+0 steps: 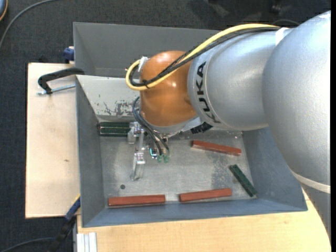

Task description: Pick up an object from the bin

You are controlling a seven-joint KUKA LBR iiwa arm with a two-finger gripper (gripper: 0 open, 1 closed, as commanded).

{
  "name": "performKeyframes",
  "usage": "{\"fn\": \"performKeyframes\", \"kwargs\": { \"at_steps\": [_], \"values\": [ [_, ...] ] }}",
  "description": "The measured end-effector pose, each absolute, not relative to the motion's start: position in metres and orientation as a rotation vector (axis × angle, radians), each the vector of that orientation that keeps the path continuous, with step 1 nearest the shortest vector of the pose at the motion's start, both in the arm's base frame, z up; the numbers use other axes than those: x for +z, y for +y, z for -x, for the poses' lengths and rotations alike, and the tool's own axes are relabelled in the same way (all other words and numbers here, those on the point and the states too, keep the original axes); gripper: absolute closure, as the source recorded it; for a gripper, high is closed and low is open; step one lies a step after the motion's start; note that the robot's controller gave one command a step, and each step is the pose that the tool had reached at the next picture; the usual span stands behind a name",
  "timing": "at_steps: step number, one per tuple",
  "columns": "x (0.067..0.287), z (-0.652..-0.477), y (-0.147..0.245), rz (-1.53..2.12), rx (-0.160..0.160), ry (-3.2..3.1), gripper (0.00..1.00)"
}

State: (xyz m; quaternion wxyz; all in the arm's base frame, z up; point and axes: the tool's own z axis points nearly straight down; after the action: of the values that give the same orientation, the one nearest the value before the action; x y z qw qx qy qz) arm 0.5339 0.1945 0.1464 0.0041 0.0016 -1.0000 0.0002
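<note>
Grey metal bin [87, 167] seen from above, with a silver KUKA arm [236, 83] reaching in from the right and its orange wrist cover [163, 96] hanging over the back half. Below the cover, the gripper [138, 164] points down at a bare patch of floor left of centre; whether it is open or closed cannot be told, and nothing is seen in its hold. The nearest thing is a dark green bar [114, 129], lying flat by the back-left wall just behind the gripper. A left reddish-brown bar [136, 199] and a right reddish-brown bar [205, 195] lie end to end along the front wall, and a third reddish-brown bar [215, 148] lies right of centre. A slanted green bar [242, 180] rests near the right wall. A good pick probably means centring over one bar's middle, closing across its narrow width, and keeping clear of the wall on the way down
</note>
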Motion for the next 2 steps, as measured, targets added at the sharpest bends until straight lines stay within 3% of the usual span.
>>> {"fn": "performKeyframes", "kwargs": {
  "at_steps": [1, 2],
  "values": [
    [0.069, -0.560, 0.132, -0.519, 0.002, -3.095, 0.00],
    [0.071, -0.575, 0.051, -0.830, 0.003, -3.035, 0.00]
  ]
}}
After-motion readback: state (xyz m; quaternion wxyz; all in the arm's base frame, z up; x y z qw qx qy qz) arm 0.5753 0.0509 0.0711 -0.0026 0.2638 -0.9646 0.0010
